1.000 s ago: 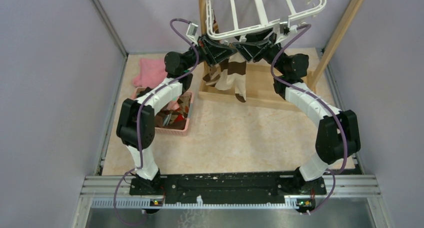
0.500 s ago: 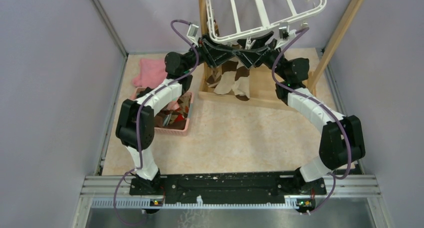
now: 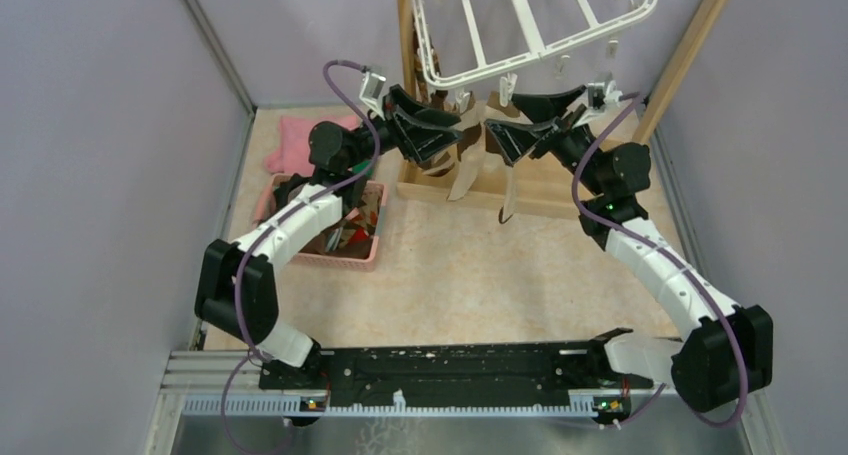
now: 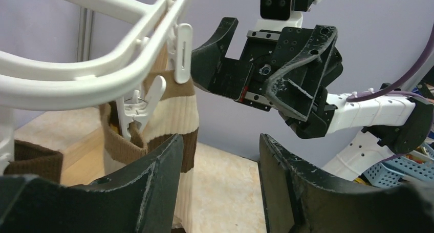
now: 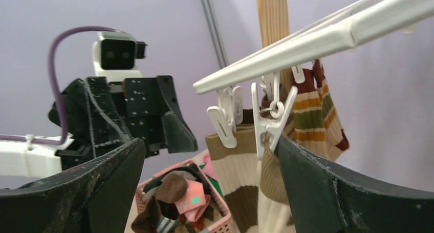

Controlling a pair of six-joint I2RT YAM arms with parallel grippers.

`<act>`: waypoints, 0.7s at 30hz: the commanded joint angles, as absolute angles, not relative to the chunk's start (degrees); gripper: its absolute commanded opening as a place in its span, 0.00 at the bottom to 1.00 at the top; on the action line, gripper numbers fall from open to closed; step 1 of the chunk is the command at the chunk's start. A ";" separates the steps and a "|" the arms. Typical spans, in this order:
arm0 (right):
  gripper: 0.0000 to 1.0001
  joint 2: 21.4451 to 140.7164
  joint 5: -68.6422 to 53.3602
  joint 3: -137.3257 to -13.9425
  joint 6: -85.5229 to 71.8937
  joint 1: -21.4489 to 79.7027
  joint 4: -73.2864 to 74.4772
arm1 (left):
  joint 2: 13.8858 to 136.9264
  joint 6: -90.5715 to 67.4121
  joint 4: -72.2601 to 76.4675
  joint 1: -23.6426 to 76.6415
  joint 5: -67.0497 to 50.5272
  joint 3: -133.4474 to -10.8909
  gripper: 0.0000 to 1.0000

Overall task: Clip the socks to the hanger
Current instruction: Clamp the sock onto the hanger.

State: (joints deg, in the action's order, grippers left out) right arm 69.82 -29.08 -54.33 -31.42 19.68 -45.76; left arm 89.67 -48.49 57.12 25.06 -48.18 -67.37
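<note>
The white hanger (image 3: 478, 72) hangs from the wooden frame at the back. Two brown-and-cream socks (image 3: 468, 165) (image 3: 510, 180) dangle from clips on its near rim. In the right wrist view each cuff sits in a white clip (image 5: 225, 118), and a red, green and tan banded sock (image 5: 312, 115) hangs behind them. My left gripper (image 3: 455, 138) stands open just left of the socks, holding nothing. My right gripper (image 3: 503, 115) stands wide open just right of them, also holding nothing. One sock (image 4: 174, 105) shows past the left finger in the left wrist view.
A pink basket (image 3: 350, 258) with several more socks sits on the floor at the left. A pink cloth (image 3: 300, 140) lies behind it. The wooden frame's base (image 3: 560, 200) and slanted post (image 3: 690, 55) stand under and to the right of the hanger. Purple walls close in both sides.
Both grippers opened and drew apart, the left to the left and the right to the right. The sock they held between them now hangs free from its clip. The hanger barely moved.
</note>
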 commanded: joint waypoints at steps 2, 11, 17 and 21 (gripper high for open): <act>0.99 62.49 -23.94 -49.80 -25.73 19.25 -38.53 | 82.68 -42.57 54.46 25.40 -49.70 -62.40 0.66; 0.99 50.60 -18.73 -43.02 -19.29 19.25 -26.06 | 68.34 -30.63 41.19 25.40 -46.90 -52.02 0.78; 0.99 44.31 -15.75 -40.91 -15.40 19.24 -18.74 | 58.34 -24.72 32.65 25.40 -43.47 -46.42 0.89; 0.99 40.97 -12.60 -39.74 -15.80 19.25 -14.77 | 52.47 -22.98 24.61 25.36 -41.02 -43.07 0.99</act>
